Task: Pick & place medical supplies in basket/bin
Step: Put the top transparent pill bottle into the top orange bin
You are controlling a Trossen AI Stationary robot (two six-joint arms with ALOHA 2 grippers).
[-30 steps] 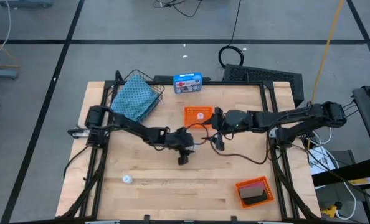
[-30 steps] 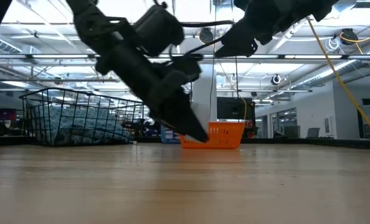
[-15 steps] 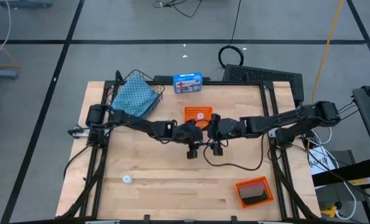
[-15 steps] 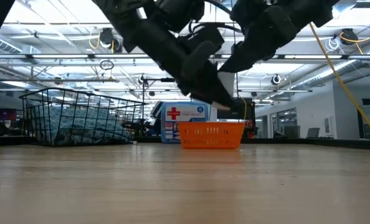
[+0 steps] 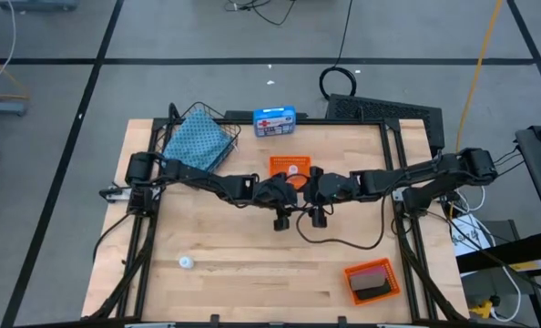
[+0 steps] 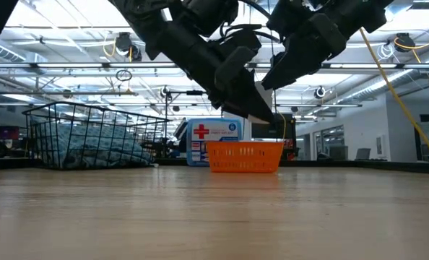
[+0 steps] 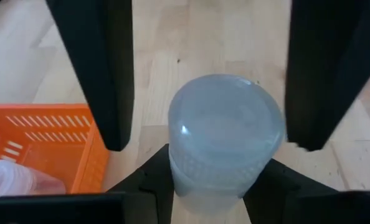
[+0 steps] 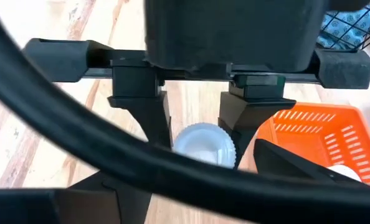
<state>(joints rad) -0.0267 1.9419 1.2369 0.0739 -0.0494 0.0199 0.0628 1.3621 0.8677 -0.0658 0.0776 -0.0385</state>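
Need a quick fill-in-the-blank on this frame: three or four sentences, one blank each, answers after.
1. The left gripper holds a white round ____ between its fingers.
2. The folded teal cloth lies inside the wire ____.
3. The blue box stands at the table's far edge, behind the small ____ tray by the grippers.
4. A lone white vial lies on the table on the ____ arm's side.

Missing words: vial; basket; orange; left

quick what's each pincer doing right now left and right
Left pincer: shut on a white vial, mid-table.
Right pincer: facing the left one; open or shut cannot be told.
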